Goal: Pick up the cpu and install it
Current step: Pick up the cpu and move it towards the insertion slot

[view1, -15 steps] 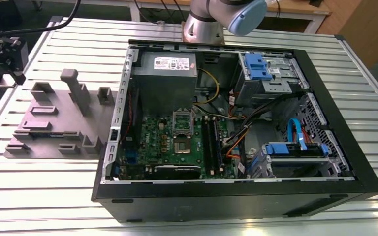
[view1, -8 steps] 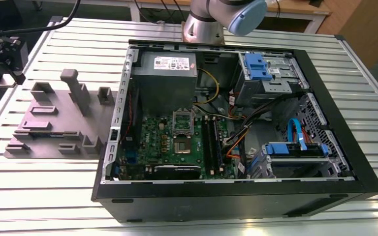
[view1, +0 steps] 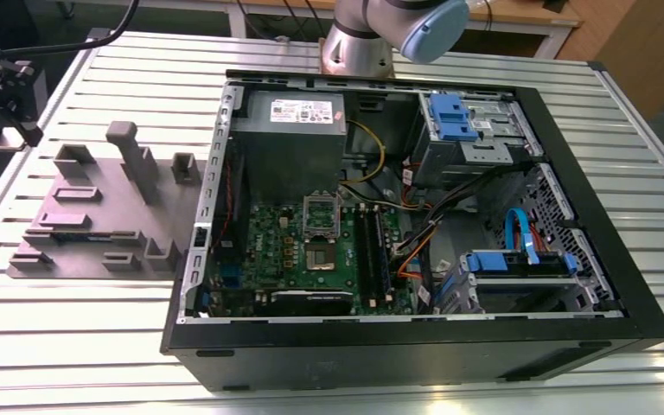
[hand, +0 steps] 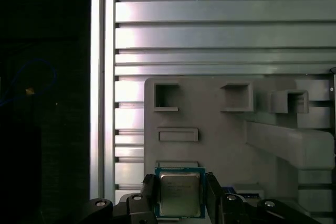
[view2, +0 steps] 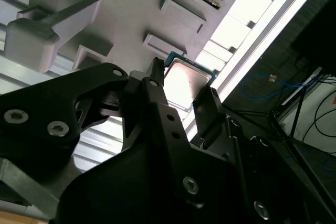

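**Slatted table (view1: 79, 328): cpu (hand: 180, 195) clamped in robot's fingers**

Ribbed aluminium slats run the length of the table. At the exterior view's left stands a grey fixture block (view1: 101, 216), moulded with slots, pockets and upright posts. In both wrist views the gripper (hand: 180, 179) hangs over that block, close to the block's edge by the table's rim. Its 2 black fingers (hand: 148, 192) press against opposite sides of the cpu. The chip's silvery top faces the first wrist view's camera, with a thin blue border showing around it. It is held above the block, well apart from the computer. To the right lies the black computer case (view1: 424, 354), on its side with the interior open to view. Inside, from the left, are a green motherboard (view1: 280, 251) with a silver socket frame (view1: 322, 211) and, on the far side, a grey power supply box (view1: 291, 130). 1 arm base (view1: 361, 47) rises just behind the case's far wall. 2 blue drive brackets (view1: 453, 117) sit at the case's right.
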Robot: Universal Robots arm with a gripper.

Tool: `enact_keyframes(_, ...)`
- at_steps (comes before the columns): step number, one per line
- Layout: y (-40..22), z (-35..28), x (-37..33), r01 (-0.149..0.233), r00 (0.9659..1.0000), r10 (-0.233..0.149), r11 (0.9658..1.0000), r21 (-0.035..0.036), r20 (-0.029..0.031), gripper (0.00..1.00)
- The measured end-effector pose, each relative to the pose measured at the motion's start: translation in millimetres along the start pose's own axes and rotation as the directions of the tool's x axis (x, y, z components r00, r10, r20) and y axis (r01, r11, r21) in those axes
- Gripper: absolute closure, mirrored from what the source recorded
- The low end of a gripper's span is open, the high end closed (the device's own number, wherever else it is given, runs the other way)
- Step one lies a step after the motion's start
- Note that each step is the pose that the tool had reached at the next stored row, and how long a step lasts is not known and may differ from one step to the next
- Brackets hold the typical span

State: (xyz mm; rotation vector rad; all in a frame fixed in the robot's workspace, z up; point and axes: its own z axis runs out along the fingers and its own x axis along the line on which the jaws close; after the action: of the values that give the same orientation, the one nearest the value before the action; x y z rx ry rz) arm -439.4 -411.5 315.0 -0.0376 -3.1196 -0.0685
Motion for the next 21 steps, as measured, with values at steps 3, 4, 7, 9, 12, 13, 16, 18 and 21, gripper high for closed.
enact_keyframes(3,0.1,-0.9,0.0,0.0,1.0,0.0,1.0,-0.0004,0.0005,0.53)
enact_keyframes(4,0.1,-1.2,0.0,0.0,1.0,0.0,1.0,-0.0002,0.0003,0.53)
enact_keyframes(7,0.1,-1.5,0.0,0.0,1.0,0.0,1.0,-0.0001,0.0002,0.53)
enact_keyframes(9,0.1,-2.0,0.1,0.0,1.0,0.0,1.0,0.0,0.0,0.53)
enact_keyframes(12,0.2,-4.9,0.1,0.0,1.0,0.0,1.0,-0.0001,0.0001,0.53)
enact_keyframes(13,0.3,-6.7,0.1,0.0,1.0,0.0,1.0,0.0,0.0,0.53)
enact_keyframes(16,0.6,-13.6,0.3,0.0,1.0,0.0,1.0,-0.0002,0.0002,0.53)
enact_keyframes(18,0.9,-19.3,0.4,0.0,1.0,0.0,1.0,0.0,0.0001,0.53)
enact_keyframes(21,1.3,-28.6,0.6,0.0,1.0,0.0,1.0,-0.0001,0.0001,0.53)
